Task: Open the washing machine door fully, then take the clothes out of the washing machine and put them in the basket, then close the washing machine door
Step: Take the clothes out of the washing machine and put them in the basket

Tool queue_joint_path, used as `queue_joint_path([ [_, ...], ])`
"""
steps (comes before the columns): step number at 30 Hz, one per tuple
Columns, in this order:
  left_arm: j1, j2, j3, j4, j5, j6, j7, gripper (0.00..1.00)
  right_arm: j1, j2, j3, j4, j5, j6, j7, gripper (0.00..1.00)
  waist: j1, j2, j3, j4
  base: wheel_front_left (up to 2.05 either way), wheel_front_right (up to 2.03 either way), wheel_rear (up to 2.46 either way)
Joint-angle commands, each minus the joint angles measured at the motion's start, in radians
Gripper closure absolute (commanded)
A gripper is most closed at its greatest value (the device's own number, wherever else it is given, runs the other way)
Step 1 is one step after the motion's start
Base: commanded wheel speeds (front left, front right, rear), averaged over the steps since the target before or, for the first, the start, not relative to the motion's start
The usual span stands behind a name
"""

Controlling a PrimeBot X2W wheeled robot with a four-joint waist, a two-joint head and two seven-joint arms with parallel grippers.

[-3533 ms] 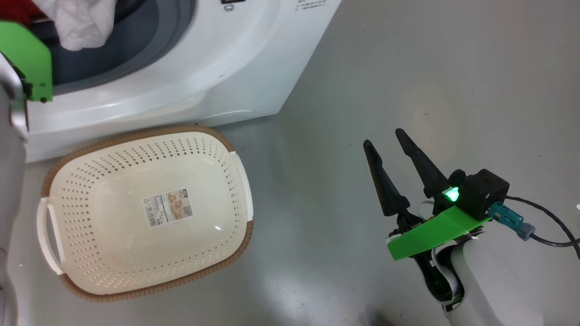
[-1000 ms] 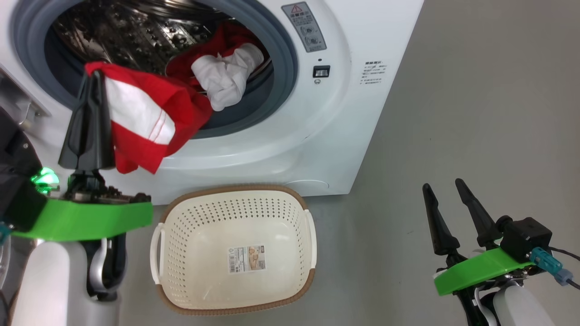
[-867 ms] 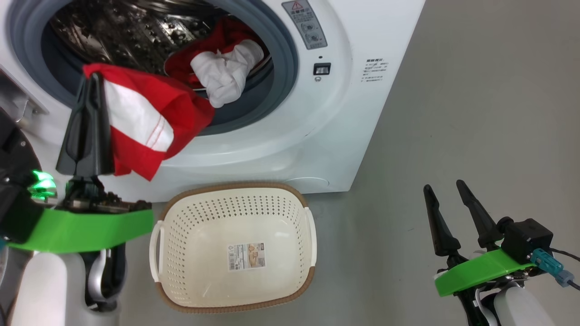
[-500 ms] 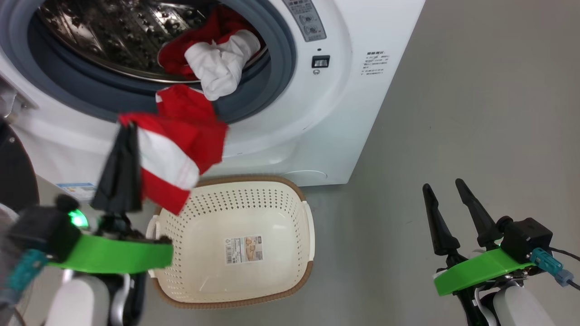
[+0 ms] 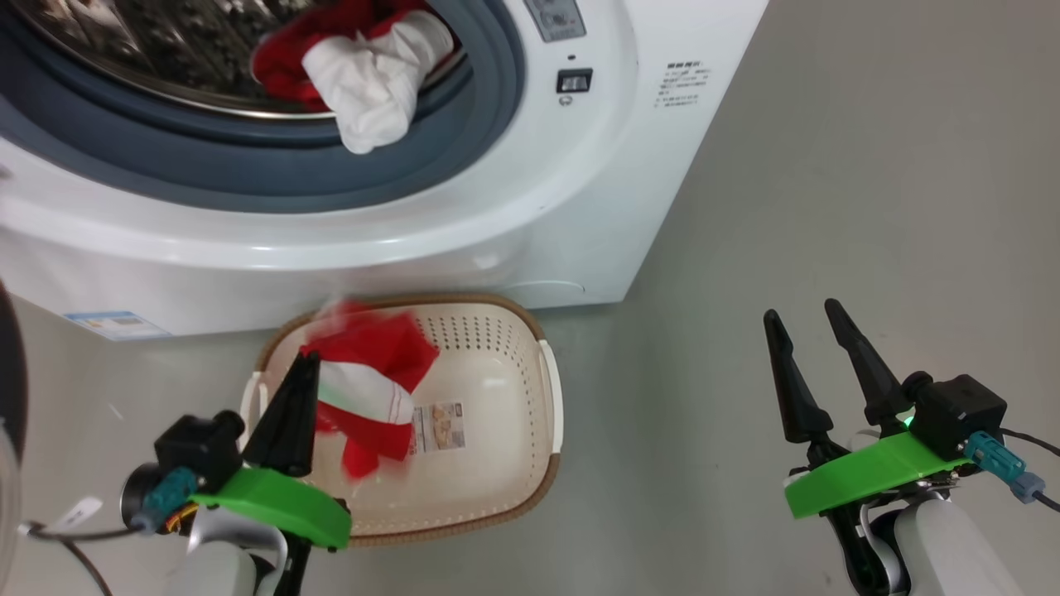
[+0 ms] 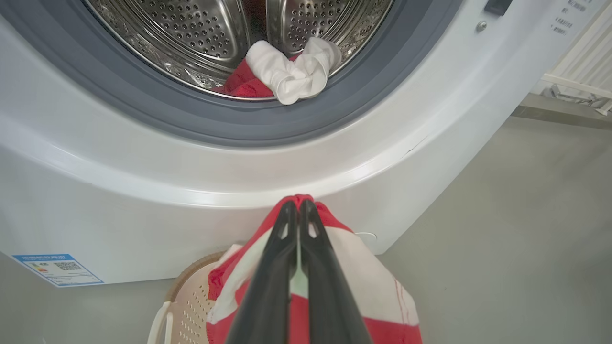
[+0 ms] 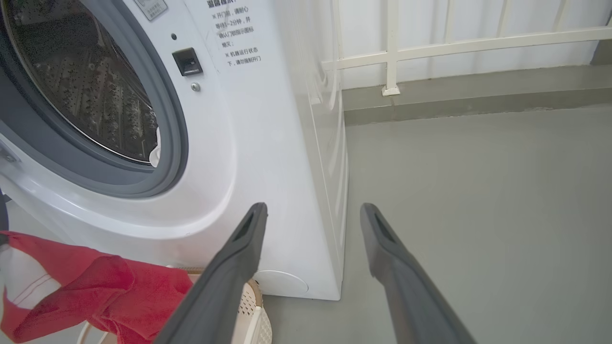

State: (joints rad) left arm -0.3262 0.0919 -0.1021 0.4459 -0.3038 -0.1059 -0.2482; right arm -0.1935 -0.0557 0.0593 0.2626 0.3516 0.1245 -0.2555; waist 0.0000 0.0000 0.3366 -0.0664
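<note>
The washing machine [image 5: 513,223] stands with its drum mouth uncovered. A sliver of the washing machine door's black ring [image 5: 7,364] shows at the far left. My left gripper [image 5: 308,364] is shut on a red cloth with white bands [image 5: 373,389], which hangs over the left half of the cream basket [image 5: 464,300]. In the left wrist view the gripper [image 6: 297,204] pinches the same cloth [image 6: 373,286] above the basket [image 6: 191,306]. More clothes lie at the drum's lip, a white piece [image 5: 364,74] on a red one [image 5: 281,58]. My right gripper [image 5: 801,310] is open and holds nothing, low at the right.
The basket sits on grey floor right in front of the machine. A blue label [image 5: 116,324] marks the machine's lower left corner. A white railing [image 7: 430,48] runs behind the machine's right side. Open floor [image 5: 787,165] stretches to the right.
My left gripper has carried the red banded cloth from the drum mouth to over the basket. The head camera has tilted downward. The right arm has stayed put.
</note>
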Motion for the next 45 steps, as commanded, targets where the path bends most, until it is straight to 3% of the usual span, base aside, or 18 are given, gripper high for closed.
queue_joint_path([
  [1,-0.044,0.022,0.026,0.017,0.017,-0.008,-0.012,1.00,-0.019,0.002,0.028,-0.025,-0.007,0.006,-0.006,0.00,0.0000,0.0000,0.027,-0.014,0.00,0.00,0.00],
  [18,-0.199,0.048,0.004,0.321,0.064,-0.024,-0.013,1.00,-0.090,0.005,0.056,-0.050,0.012,0.006,-0.006,0.00,0.0000,0.0000,0.192,-0.060,0.00,0.00,0.00],
  [45,-0.484,0.109,-0.190,0.710,-0.064,-0.025,-0.014,1.00,-0.186,0.005,0.087,-0.089,0.046,0.006,-0.006,0.00,0.0000,0.0000,0.399,-0.106,0.00,0.00,0.00],
])
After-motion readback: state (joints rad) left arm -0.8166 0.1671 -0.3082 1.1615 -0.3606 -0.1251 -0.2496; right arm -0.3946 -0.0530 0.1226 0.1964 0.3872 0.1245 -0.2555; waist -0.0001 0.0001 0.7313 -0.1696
